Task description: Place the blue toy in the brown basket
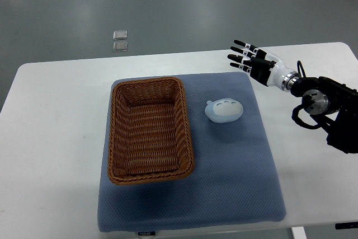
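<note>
the pale blue, rounded soft toy (224, 110) lies on the blue-grey padded mat (235, 194) that covers the middle of the white surface (56, 116), just to the right of the brown woven wicker basket (150, 131) and not touching it. the rectangular basket holds nothing visible, and its long axis runs away from the robot. the toy is a squat oval, its longer side lying roughly across the picture, with a small nub at its left end pointing toward the basket.

only the right hand (250, 60) shows, its arm coming in from the right edge. it hovers over the far right corner of the mat with fingers spread and extended toward the left, gripping nothing. whether it hangs well above the surface or close to it is hard to judge from this steep view.

the relation that matters: the toy lies nearer the robot and to the left of the hand, between the hand and the basket. so the reach would run down-left to the toy, and the carry would continue leftward over the basket's right rim. the task looks not yet begun, the toy untouched. closing across the toy's shorter width seems the easier grasp.

two small clear square packets (120, 41) lie on the grey floor beyond the surface.
</note>
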You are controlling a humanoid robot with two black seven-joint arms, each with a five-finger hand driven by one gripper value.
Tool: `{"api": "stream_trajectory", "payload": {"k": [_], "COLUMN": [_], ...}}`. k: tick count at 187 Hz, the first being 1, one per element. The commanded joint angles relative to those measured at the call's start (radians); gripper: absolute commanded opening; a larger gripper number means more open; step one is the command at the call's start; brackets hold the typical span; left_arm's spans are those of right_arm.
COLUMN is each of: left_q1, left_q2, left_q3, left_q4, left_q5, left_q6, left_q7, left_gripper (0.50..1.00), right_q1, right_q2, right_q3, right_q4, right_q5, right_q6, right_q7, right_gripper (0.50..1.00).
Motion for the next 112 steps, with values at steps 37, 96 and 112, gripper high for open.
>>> {"api": "stream_trajectory", "payload": {"k": [37, 96, 112], "left_q1": [0.0, 0.0, 0.0], "left_q2": [0.0, 0.0, 0.0], "left_q3": [-0.007, -0.001, 0.001], "left_q4": [0.004, 0.011, 0.011], "left_q5": [0.0, 0.0, 0.0], "left_q6": [0.008, 0.006, 0.006], "left_q7": [0.0, 0.0, 0.0], "left_gripper": [1.0, 1.0, 1.0], "right_q1": [-0.003, -0.009, -0.009], "right_q2": [-0.003, 0.001, -0.006], "right_q3": [-0.002, -0.002, -0.003], "right_q4": [0.0, 0.005, 0.005], "right_q5": [-0.008, -0.005, -0.008], "right_q6": [0.015, 0.013, 0.013], "right_q7": [0.001, 0.004, 0.021], "right_gripper": [0.915, 0.915, 0.917]}}
